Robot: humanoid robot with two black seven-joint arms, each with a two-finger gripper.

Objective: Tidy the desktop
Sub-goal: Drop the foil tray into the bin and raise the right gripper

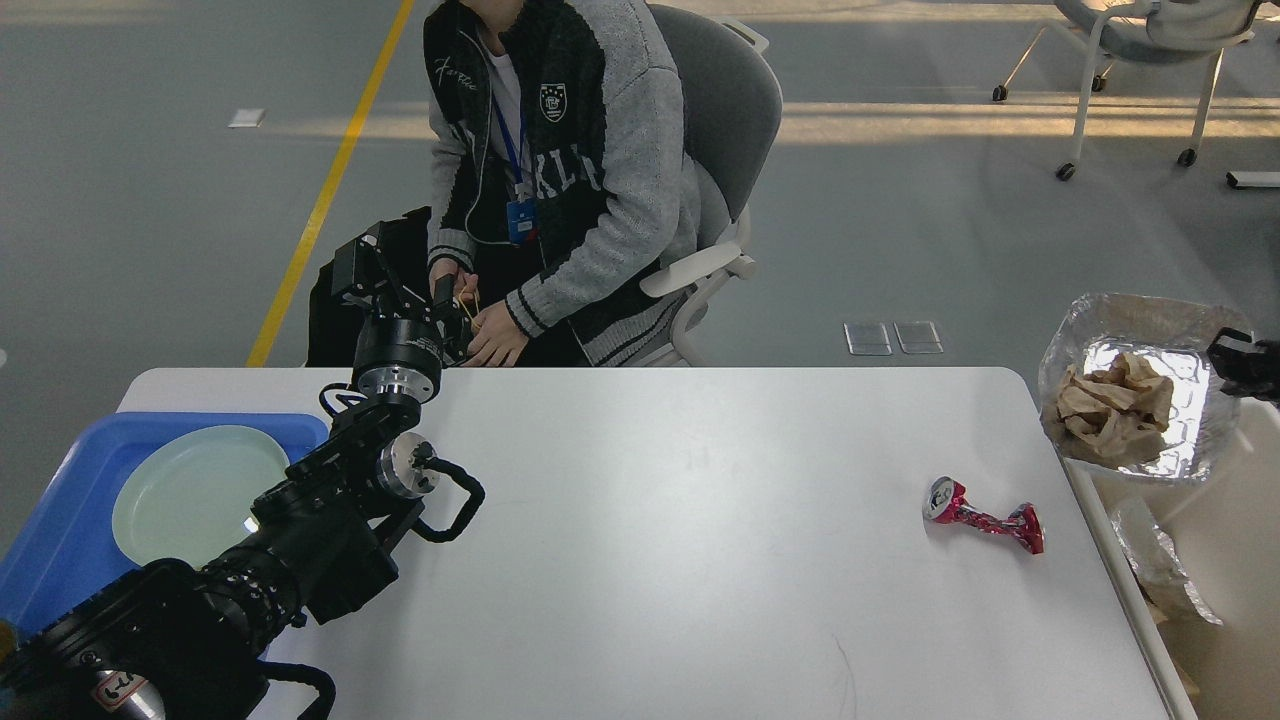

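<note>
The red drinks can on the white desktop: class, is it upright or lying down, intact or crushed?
Lying on its side and crushed: the red metal drinks can is pinched thin at its middle, its round top facing the camera.

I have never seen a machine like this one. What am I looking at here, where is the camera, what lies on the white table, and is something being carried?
The camera sits in a humanoid robot's head and looks forward and down, so the black arms are its own. The left arm comes in from the lower left; its left gripper is raised at the table's far edge and holds nothing. Only the tip of the right gripper shows at the right edge; it holds a foil tray with crumpled brown paper above an off-white bin. On the desktop lies a crushed red can. A blue tray at the left carries a pale green plate. A seated person faces the table.
</note>
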